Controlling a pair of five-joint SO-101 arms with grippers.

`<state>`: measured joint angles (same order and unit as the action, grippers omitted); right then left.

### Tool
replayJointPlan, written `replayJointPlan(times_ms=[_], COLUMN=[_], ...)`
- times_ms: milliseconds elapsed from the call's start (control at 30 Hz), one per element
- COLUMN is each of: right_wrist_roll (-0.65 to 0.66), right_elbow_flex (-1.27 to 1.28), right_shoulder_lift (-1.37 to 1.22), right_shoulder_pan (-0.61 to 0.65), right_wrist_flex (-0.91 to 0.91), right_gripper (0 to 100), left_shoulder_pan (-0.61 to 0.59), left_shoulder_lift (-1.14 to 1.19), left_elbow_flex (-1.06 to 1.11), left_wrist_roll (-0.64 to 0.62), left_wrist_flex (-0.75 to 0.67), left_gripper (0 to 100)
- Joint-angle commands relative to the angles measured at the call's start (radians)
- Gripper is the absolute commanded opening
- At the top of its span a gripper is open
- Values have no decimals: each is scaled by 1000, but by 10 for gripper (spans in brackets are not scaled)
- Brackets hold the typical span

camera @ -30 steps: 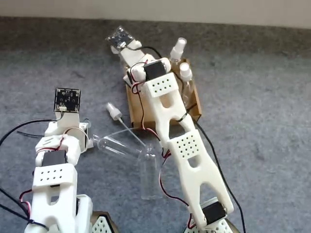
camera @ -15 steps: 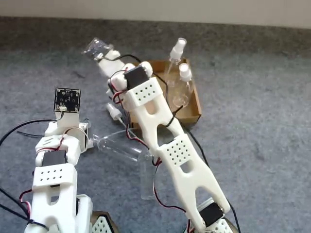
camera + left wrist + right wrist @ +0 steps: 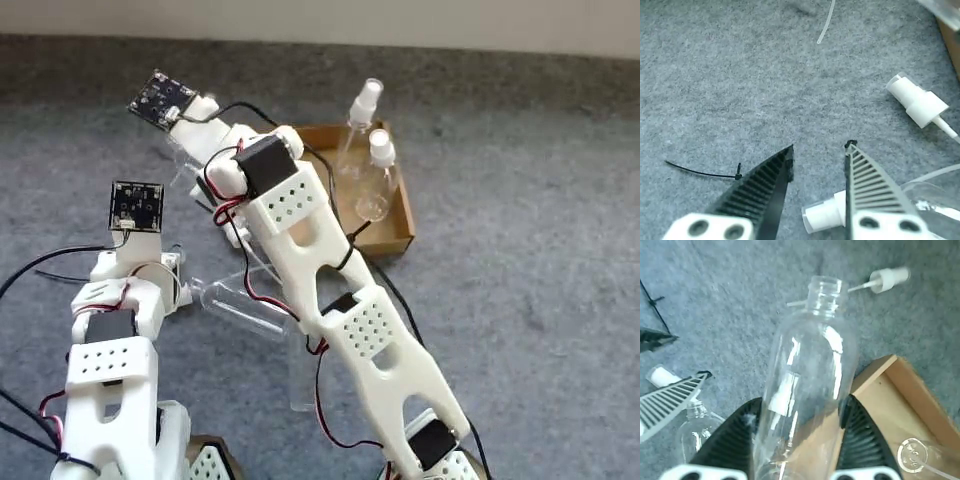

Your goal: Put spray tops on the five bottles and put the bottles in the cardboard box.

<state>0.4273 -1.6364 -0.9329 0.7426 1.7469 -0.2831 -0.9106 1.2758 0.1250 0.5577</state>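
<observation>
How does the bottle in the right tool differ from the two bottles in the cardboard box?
The held bottle has a bare open neck; the boxed bottles each carry a white spray top. The held bottle is clamped in the right tool outside the cardboard box; the boxed bottles sit inside. All are clear plastic.

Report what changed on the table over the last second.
The right gripper, shut on an uncapped clear bottle, swung from above the cardboard box to the left, away from it. Nothing was visibly let go. The left gripper, the bottle lying near it and the two topped bottles in the box stayed put.
</observation>
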Motion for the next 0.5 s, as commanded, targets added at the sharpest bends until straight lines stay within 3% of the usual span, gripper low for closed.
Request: replayJointPlan(times_ms=[0, 233, 467], right_wrist_roll=[3, -8, -63], right_elbow_flex=[-128, -94, 410], right_shoulder_lift=[117, 242, 533], right_shoulder_pan=[8, 4, 1], right_wrist_flex=[19, 21, 21], right_gripper=[23, 22, 22], left_shoulder_pan=[-39, -70, -101], left_shoulder_lift=[-5, -2, -1], left_elbow_flex=[-13, -41, -51], left_wrist_roll=[9, 9, 8], left_wrist_flex=[-23, -17, -15], left_gripper=[161, 161, 161])
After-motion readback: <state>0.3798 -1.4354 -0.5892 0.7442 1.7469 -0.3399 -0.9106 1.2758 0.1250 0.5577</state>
